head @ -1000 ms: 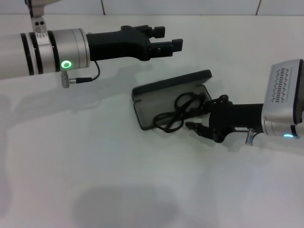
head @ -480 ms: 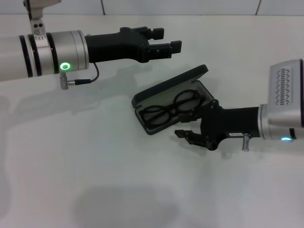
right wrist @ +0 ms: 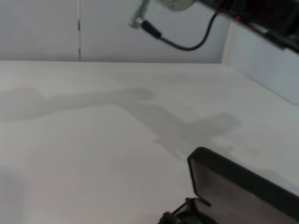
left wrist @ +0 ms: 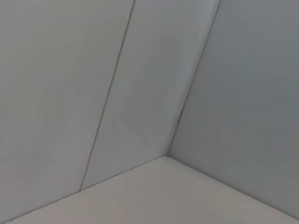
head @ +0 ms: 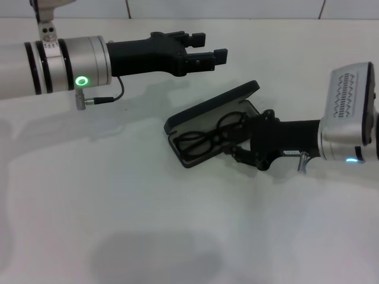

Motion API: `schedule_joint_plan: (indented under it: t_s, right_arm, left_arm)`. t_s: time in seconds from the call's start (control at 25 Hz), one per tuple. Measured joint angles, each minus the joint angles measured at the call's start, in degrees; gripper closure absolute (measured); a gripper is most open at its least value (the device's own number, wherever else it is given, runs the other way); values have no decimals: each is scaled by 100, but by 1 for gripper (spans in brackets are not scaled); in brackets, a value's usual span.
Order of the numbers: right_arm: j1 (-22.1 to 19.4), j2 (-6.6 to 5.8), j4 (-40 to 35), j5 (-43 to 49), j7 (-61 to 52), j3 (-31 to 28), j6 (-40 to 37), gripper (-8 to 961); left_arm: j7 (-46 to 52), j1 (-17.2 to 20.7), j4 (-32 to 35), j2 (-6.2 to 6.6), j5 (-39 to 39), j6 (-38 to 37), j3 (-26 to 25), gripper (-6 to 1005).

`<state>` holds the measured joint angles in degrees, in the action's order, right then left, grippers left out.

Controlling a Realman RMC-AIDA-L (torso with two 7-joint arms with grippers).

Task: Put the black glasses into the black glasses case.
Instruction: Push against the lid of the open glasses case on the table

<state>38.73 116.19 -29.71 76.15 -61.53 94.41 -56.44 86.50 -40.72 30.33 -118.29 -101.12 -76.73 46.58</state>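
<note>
A: Where are the black glasses (head: 210, 139)?

B: Lying in the tray of the open black glasses case (head: 204, 112) on the white worktop (head: 118, 207), lid raised on the far side. Both lenses lie within the rim. Fully seated, I judge.

A: Right gripper's fingers?

B: At that near end of the case. Apart, not clamped on the frame.

A: Long axis?

B: Glasses and case run the same diagonal, straight away from the right gripper.

A: Left gripper (head: 207, 50)?

B: Hovering well behind the lid, fingers apart, empty. Right arm is nearer.
</note>
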Motion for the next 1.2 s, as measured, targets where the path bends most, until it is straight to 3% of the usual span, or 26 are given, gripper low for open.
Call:
schedule_joint_plan:
  t_s: [0.6, 0.76, 0.84, 0.92, 1.0, 1.08, 1.2]
  right_arm:
    - [-2, 1, -66, -238, 44, 18, 491, 601]
    - [-69, -17, -134, -297, 78, -17, 210, 598]
    - [-156, -100, -196, -259, 36, -27, -244, 596]
    - [-274, -269, -226, -234, -65, -97, -885, 595]
    - [-454, -424, -224, -247, -233, -411, -1358, 593]
    - [-695, -490, -199, -253, -371, -985, -1572, 592]
    - [-1194, -449, -317, -241, -387, -2032, -1697, 590]
  left_arm:
    - [-11, -41, -1, 8, 3, 32, 0, 233]
    - [24, 7, -1, 6, -1, 35, -1, 233]
    - [131, 39, -1, 27, -54, 38, -2, 233]
    - [360, 73, -1, 78, -201, 80, -2, 233]
    - [602, 67, -1, 120, -467, 213, -4, 233]
    - [812, 9, -1, 129, -859, 432, -2, 233]
    - [1010, -54, -1, 79, -1276, 801, 0, 233]
